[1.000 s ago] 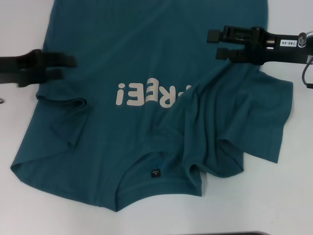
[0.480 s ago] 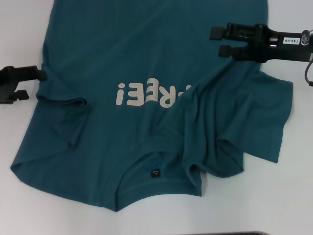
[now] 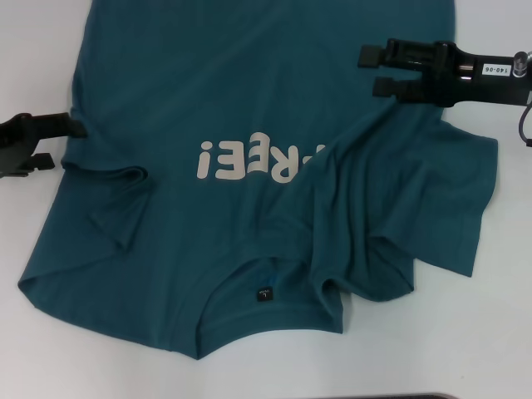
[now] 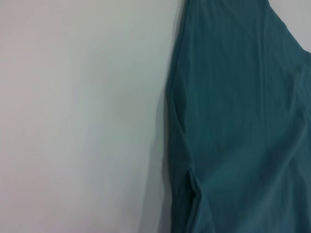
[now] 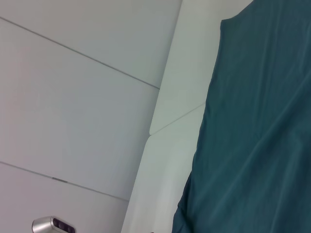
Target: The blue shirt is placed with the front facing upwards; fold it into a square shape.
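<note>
The blue shirt (image 3: 249, 108) is soft matt cloth, rumpled at four o'clock, with flat cream printed lettering (image 3: 249, 160). The white table (image 3: 465, 332) looks smooth with a faint sheen. Both grippers, left gripper (image 3: 56, 137) and right gripper (image 3: 372, 71), look like matt black plastic.

Three views: one overhead, two close at the wrists.
The head camera looks steeply down on the blue shirt (image 3: 249, 108) spread over the white surface (image 3: 465, 332). The left wrist camera sits close above the shirt's side edge; the right wrist camera looks obliquely along another edge. All three share shirt and surface.
</note>
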Controlling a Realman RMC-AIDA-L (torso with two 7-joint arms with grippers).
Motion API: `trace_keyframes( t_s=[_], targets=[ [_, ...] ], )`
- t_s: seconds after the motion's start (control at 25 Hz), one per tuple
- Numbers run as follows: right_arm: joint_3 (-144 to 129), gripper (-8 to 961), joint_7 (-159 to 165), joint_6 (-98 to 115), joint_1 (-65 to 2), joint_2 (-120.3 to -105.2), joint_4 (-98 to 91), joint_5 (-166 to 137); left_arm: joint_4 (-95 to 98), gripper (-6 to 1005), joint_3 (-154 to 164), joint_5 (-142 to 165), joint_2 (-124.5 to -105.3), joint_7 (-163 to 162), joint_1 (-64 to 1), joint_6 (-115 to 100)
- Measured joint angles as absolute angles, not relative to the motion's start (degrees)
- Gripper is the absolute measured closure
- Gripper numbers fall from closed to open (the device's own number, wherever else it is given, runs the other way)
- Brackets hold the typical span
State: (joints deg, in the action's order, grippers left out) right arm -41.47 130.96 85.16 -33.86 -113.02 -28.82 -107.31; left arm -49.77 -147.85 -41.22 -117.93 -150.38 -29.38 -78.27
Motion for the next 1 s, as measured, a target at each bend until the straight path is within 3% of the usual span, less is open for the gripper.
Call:
trace_keyframes(
  t_s=[0.8,1.0],
  targets=[
    [-41.1,58,130.9,85.2,-33.8,-112.94,-28.8,-107.3,-47.2,109,-145.5,-50.5,-118.13,-145.8,-31.8,-83.3],
    [-40.8,59,130.7,85.1,-33.9,-112.86,-28.9,-107.3,-46.6,110,-146.2,-55.2,-117.25,-143.9,-30.8,-86.4]
  ],
)
